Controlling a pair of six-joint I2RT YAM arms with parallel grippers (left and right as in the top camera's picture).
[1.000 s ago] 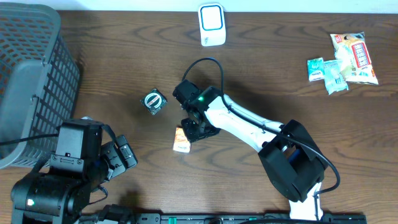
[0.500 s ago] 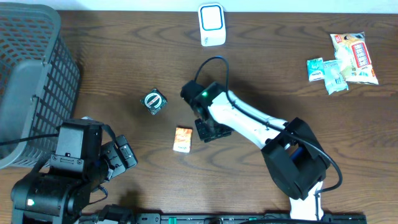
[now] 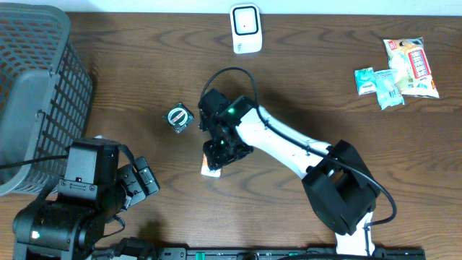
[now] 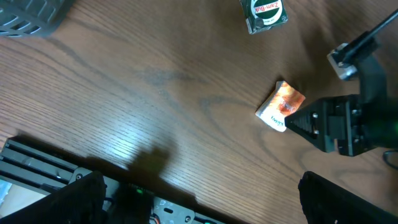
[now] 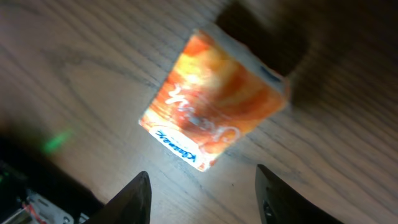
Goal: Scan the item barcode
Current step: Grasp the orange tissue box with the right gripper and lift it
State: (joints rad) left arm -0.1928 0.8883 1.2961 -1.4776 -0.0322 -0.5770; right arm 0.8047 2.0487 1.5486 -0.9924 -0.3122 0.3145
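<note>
Hovering low over the dark brown wooden tabletop (image 3: 144,72), the right hand (image 3: 221,150) sits just off centre in the overhead view, toward 7 o'clock. Directly under its tip lies the small orange-and-white tissue packet (image 3: 209,170), flat on the wood, with only its 6 o'clock end showing past the black fingers. In the right wrist view the packet (image 5: 214,102) lies printed face up, tilted, with a blue oval logo near its lower edge. The two fingertips (image 5: 140,193) stand spread apart at the bottom of that view, and the packet's lowest corner reaches about level with them. Neither tip touches it, so the hand is spread and pinching nothing. A small green glow falls on the wood at 9 o'clock of the packet.

From the left wrist view the packet (image 4: 281,106) lies at 2 o'clock, and the right hand (image 4: 301,122) points at it from 4 o'clock, tip just beside it. The left hand (image 4: 199,180) is spread wide over bare wood with nothing between its fingers, well apart from the packet.

A square dark-green box with a round white label rests at 11 o'clock of the packet, near but not touching. The white barcode scanner with a blue-rimmed window (image 3: 245,29) stands at the 12 o'clock edge. A grey plastic mesh basket (image 3: 36,79) fills the 10 o'clock corner. Snack packets (image 3: 411,66) and teal sachets (image 3: 377,81) lie together at 2 o'clock.
</note>
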